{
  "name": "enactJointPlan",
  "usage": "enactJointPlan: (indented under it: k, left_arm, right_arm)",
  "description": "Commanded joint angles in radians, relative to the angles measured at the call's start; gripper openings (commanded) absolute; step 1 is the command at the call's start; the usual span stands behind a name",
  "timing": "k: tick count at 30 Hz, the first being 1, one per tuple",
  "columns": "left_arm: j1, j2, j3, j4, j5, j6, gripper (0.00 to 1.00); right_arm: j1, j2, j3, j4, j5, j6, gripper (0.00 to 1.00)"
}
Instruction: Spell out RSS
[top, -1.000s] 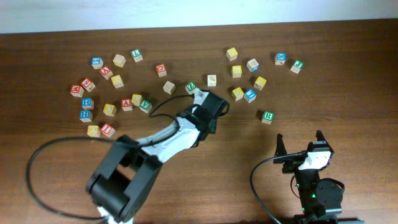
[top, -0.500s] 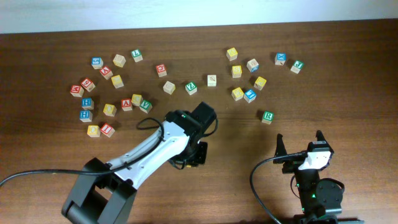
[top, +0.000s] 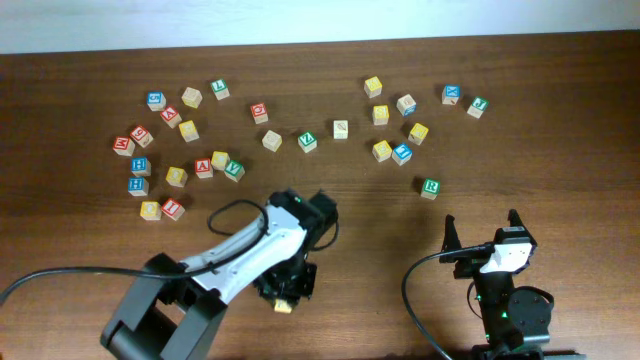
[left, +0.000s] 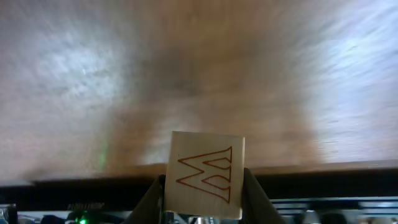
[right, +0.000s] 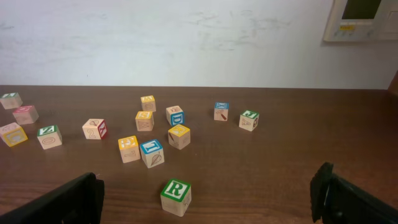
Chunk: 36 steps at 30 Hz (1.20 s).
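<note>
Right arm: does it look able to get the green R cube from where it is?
Probably yes: the R cube sits alone just ahead of the open right gripper, nothing between them.

left arm (top: 240, 250): black joints, white link, black cable (top: 75, 270); right arm (top: 508, 290) black, seemingly green-lit.

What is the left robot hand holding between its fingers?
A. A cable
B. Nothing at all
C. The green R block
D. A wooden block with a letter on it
D: the left wrist view shows the left gripper clamped on a pale wooden block with a red-outlined letter, while the green R block sits apart, touched by no gripper.
</note>
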Motion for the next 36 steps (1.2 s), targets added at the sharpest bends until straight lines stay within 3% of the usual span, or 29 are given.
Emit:
enactJointPlan:
  k: [1,16,21,26,31,36]
  left_arm:
    - [-0.018,-0.015,-0.081,-0.002,0.033,-0.002,0.16]
    - [-0.020,-0.013,-0.137,0.081,0.055,-0.001,0.24]
    - [-0.020,-0.013,-0.137,0.094,0.056,-0.001,0.36]
    - [-0.020,-0.013,-0.137,0.102,0.055,-0.001,0.38]
    - [-0.019,-0.013,-0.137,0.092,0.055,0.002,0.50]
    - [-0.019,-0.013,-0.137,0.117,0.056,-0.034,0.48]
  right_arm:
    - [-0.007,-0.008,-0.009,-0.002,0.008,-0.003,0.98]
    - [-0.007,-0.008,-0.009,-0.002,0.008,-0.003,0.98]
    - [-0.007,-0.008,-0.009,-0.002,0.008,-0.003,0.98]
    - [-0.007,-0.008,-0.009,-0.002,0.008,-0.003,0.98]
    - [-0.007,-0.008,-0.009,-0.002,0.008,-0.003,0.98]
    - [-0.007,-0.008,-0.009,-0.002,0.008,-0.003,0.98]
